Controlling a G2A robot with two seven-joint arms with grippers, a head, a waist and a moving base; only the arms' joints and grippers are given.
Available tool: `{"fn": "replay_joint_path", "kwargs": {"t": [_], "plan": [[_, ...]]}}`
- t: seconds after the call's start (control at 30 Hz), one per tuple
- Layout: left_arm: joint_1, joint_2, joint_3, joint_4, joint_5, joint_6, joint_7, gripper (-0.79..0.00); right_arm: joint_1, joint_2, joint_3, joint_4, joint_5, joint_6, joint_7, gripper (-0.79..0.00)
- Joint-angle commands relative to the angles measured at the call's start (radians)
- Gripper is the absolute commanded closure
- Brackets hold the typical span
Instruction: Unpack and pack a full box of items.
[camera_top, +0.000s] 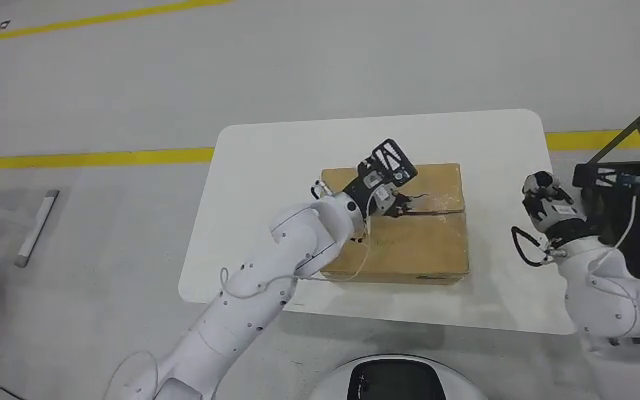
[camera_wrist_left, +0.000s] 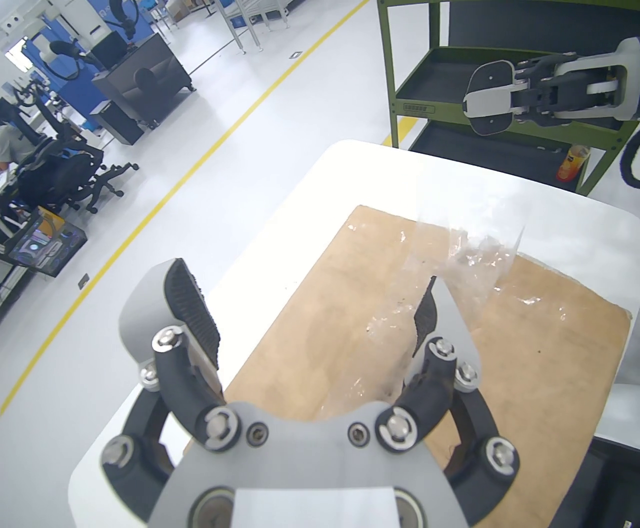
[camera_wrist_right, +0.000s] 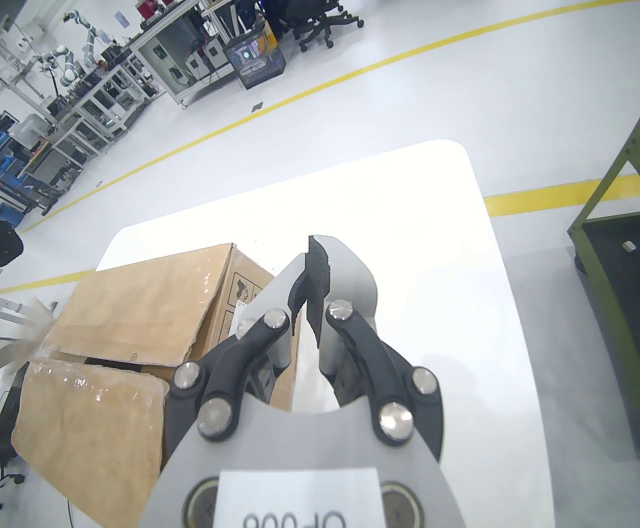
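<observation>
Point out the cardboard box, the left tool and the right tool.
cardboard box (camera_top: 430, 245): top view, bare top flap.
left tool (camera_wrist_left: 304, 280): left wrist view, between its open fingertips.
right tool (camera_wrist_right: 309, 270): right wrist view, where its fingertips meet.

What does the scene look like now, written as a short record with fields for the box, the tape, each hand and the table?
box: brown cardboard box, on the table, not yet opened
flaps: both flaps down, a narrow dark gap between them
tape: clear tape, loose and crumpled on the box top
left hand: left hand open, over the box top by the tape; contact cannot be told
right hand: right hand shut, holding nothing, beside the box and apart from it
table: white table, rounded corners
</observation>
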Motion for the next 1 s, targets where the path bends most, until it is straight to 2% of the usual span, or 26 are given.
{"fn": "replay_joint_path", "kwargs": {"t": [0.0,0.2,0.37,0.53,0.7,0.73,0.77,0.8,0.83,0.87,0.9,0.97], "plan": [[-0.010,-0.013,0.017,0.014,-0.002,0.006,0.002,-0.785,-0.015,0.001,0.019,-0.003,0.008,-0.005,-0.002,0.000],[-0.036,-0.046,0.051,0.042,-0.010,0.011,0.010,-0.785,-0.052,0.001,0.075,-0.007,0.084,-0.024,0.013,0.000],[-0.032,-0.057,0.026,0.039,-0.029,0.039,-0.011,-0.785,-0.051,-0.001,0.114,0.006,0.271,-0.063,0.067,0.000],[0.008,-0.045,-0.053,-0.015,-0.032,0.074,-0.069,-0.785,-0.033,0.004,0.130,0.015,0.294,-0.088,0.091,0.000],[0.109,-0.009,-0.178,-0.117,0.000,0.087,-0.156,-0.785,-0.016,0.003,0.095,0.002,0.280,-0.097,0.064,0.000],[0.136,-0.001,-0.208,-0.143,-0.003,0.079,-0.172,-0.717,-0.014,0.003,0.085,-0.002,0.277,-0.096,0.054,0.000],[0.165,0.008,-0.243,-0.168,-0.001,0.078,-0.192,-0.576,-0.013,0.001,0.072,-0.011,0.271,-0.094,0.036,0.000],[0.193,0.017,-0.276,-0.194,0.013,0.072,-0.213,-0.329,-0.016,0.000,0.056,-0.023,0.265,-0.095,0.024,0.000],[0.223,0.026,-0.308,-0.222,0.026,0.068,-0.231,-0.203,-0.019,-0.001,0.041,-0.033,0.257,-0.095,0.013,0.000],[0.255,0.034,-0.346,-0.253,0.038,0.076,-0.246,-0.025,-0.024,-0.002,0.022,-0.047,0.251,-0.096,0.004,0.000],[0.287,0.042,-0.378,-0.284,0.049,0.074,-0.260,0.000,-0.028,-0.004,0.006,-0.059,0.248,-0.090,-0.005,0.000],[0.349,0.055,-0.447,-0.339,0.068,0.085,-0.286,0.000,-0.034,-0.006,-0.038,-0.085,0.232,-0.087,-0.017,0.000]]}}
